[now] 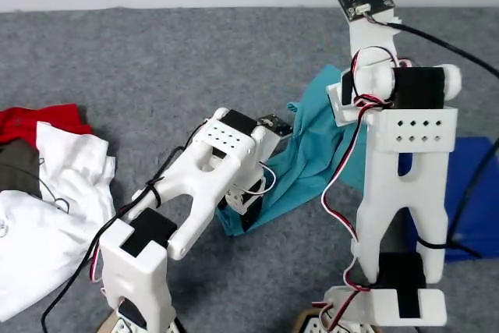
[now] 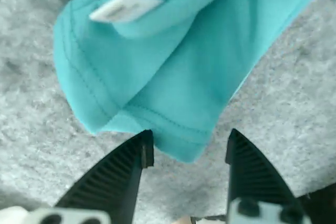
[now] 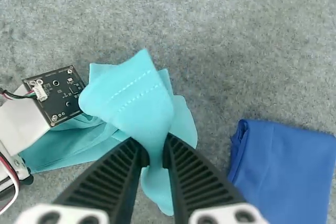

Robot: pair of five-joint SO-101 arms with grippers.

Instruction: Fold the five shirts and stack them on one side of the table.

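High view: grey felt-like table point(image 1: 156, 60). The teal shirt point(image 1: 312, 154) lies near the middle, crumpled in a long diagonal; its upper end is raised against the right arm point(image 1: 405, 161), its lower corner is under the tip of the left arm point(image 1: 210, 169). A folded blue shirt point(image 1: 468, 193) lies flat at the right edge, partly behind the right arm. At the left edge is a loose heap: white shirt point(image 1: 47, 216) on top, with a red shirt point(image 1: 39, 118) and a dark shirt point(image 1: 15, 165) showing from beneath it.

Left wrist view: the left gripper point(image 2: 190, 140) has its jaws spread wide. The teal shirt's hemmed corner lies on the table between them, and neither finger is pressing the cloth. A white label point(image 2: 123, 4) shows on a fold farther up the shirt.

Right wrist view: the right gripper point(image 3: 155, 150) is clamped tight on a bunched fold of the teal shirt, with a stitched hem standing up just past the fingertips. Cloth hangs below the jaws. The other arm's camera board point(image 3: 55, 93) sits just beside the fold. The blue shirt lies apart on the table, edges squared
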